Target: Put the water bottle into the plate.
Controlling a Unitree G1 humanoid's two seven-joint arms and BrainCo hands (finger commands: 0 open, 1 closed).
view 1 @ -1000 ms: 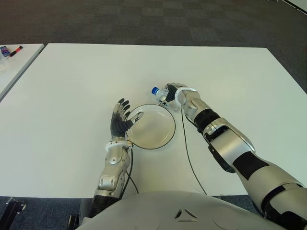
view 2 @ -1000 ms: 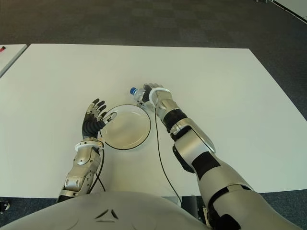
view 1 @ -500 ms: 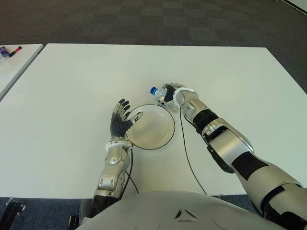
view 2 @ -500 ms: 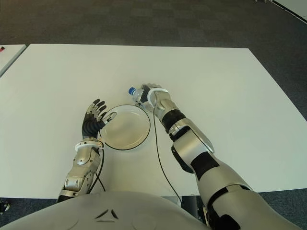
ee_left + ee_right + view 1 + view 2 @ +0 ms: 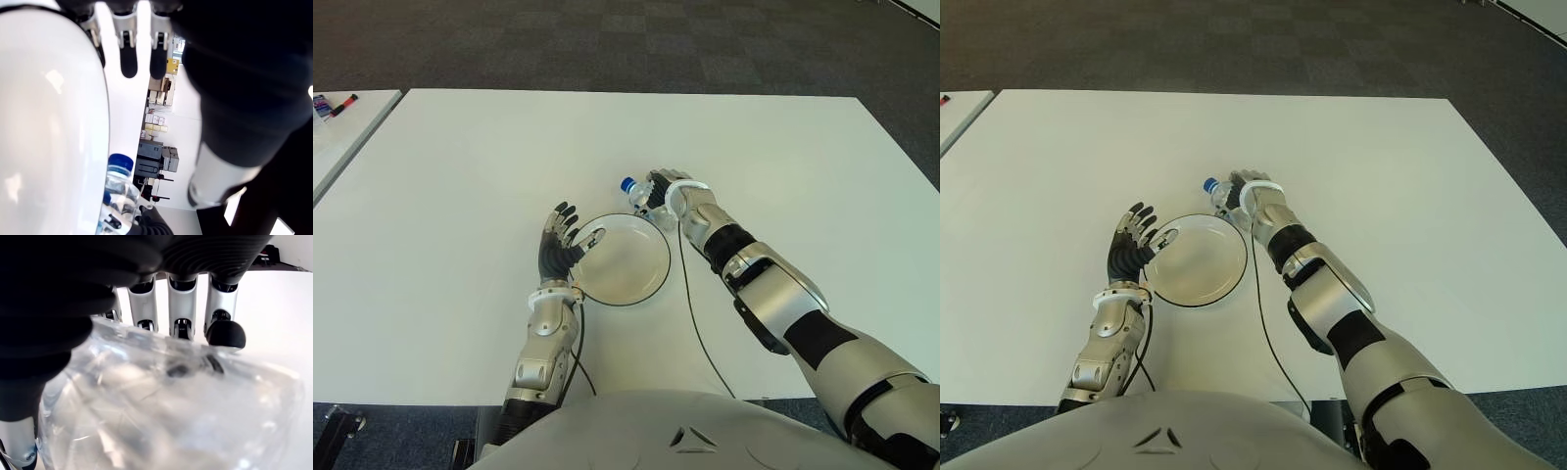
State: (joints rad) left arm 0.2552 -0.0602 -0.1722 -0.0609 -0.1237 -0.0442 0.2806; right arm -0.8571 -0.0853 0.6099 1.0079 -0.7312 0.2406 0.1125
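Note:
A clear water bottle with a blue cap lies sideways in my right hand, just beyond the far rim of the white plate. In the right wrist view the fingers wrap around the crinkled bottle. My left hand is at the plate's left rim with its fingers spread, holding nothing. The left wrist view shows the plate close up and the bottle beyond it.
The white table spreads wide on all sides of the plate. A second table with small items stands at the far left. A black cable runs along the table beside my right forearm.
My right hand with the bottle has shifted slightly to the left. The left hand and plate have not moved.

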